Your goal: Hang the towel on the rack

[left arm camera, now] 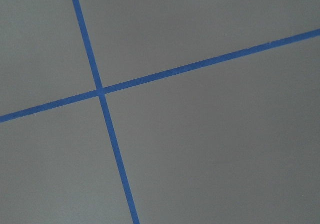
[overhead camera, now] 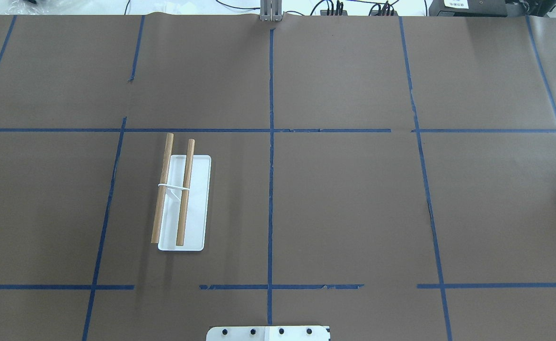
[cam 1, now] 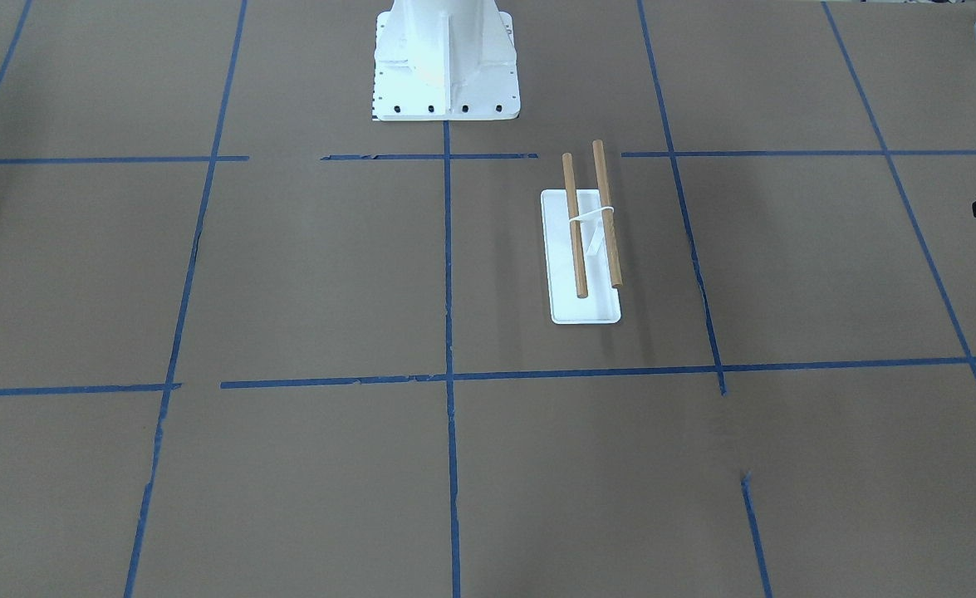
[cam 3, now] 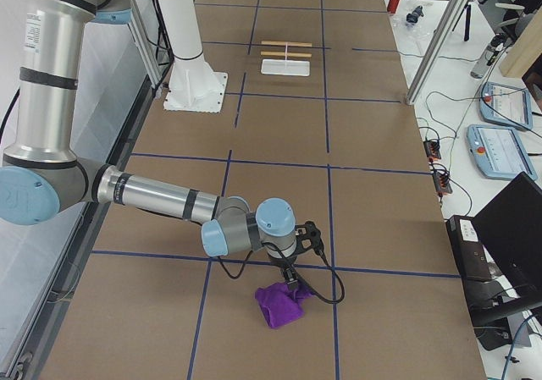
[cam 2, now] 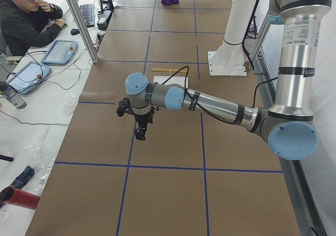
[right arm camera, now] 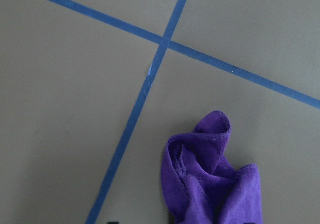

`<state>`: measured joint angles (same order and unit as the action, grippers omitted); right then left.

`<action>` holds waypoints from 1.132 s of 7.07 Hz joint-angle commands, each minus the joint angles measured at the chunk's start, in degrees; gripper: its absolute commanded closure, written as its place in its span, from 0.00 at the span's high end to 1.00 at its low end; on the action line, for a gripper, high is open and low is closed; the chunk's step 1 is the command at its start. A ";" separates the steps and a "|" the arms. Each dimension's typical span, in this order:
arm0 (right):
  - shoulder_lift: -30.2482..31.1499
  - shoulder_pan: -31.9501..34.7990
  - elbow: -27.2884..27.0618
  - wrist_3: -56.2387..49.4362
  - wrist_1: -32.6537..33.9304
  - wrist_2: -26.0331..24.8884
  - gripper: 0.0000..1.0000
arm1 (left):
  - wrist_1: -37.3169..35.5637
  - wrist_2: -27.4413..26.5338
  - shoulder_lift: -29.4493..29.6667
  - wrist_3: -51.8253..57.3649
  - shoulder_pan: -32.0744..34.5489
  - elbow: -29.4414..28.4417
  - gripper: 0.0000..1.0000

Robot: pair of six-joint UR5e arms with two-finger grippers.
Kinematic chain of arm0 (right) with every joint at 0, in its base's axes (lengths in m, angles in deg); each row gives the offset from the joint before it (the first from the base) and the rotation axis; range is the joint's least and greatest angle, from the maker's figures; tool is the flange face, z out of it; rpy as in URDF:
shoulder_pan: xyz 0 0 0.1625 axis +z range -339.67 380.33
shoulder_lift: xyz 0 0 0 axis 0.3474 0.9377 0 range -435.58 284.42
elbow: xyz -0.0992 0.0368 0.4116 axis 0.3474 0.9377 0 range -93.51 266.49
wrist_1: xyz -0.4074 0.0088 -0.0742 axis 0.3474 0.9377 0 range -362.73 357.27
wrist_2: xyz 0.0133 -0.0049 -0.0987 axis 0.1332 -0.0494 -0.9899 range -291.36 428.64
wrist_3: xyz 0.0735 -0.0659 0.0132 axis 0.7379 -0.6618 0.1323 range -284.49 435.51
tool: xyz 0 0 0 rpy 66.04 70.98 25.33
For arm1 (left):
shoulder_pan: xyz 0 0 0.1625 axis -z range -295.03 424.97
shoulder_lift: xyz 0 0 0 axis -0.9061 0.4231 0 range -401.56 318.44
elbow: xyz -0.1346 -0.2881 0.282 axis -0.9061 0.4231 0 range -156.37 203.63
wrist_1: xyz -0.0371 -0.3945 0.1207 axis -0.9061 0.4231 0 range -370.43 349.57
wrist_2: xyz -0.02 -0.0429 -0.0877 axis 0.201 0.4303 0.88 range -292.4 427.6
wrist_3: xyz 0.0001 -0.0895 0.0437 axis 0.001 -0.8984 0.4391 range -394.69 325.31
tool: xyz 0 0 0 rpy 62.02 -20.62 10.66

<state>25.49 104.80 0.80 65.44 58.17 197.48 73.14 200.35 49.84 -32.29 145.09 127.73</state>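
Observation:
The rack has two light-brown wooden dowels on a thin white support over a flat white base; it also shows in the overhead view and, small, in both side views. The purple towel lies crumpled on the brown table at the robot's right end, far from the rack, and fills the bottom of the right wrist view. My right gripper points down right at the towel's top; it is open, but I cannot tell if it is starting to close. My left gripper hangs over bare table, state unclear.
The large white bolted pedestal stands behind the rack. Blue tape lines cross the brown table. An operator sits at a side desk with teach pendants. An aluminium post stands at the table's edge.

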 commanded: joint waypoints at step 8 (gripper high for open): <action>-0.71 -2.65 2.23 -15.69 -0.62 -4.05 0.00 | 0.02 0.05 0.26 -0.03 -0.05 0.31 1.00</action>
<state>25.08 102.09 6.20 49.68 56.49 192.52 73.16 200.40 50.08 -32.32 145.03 127.75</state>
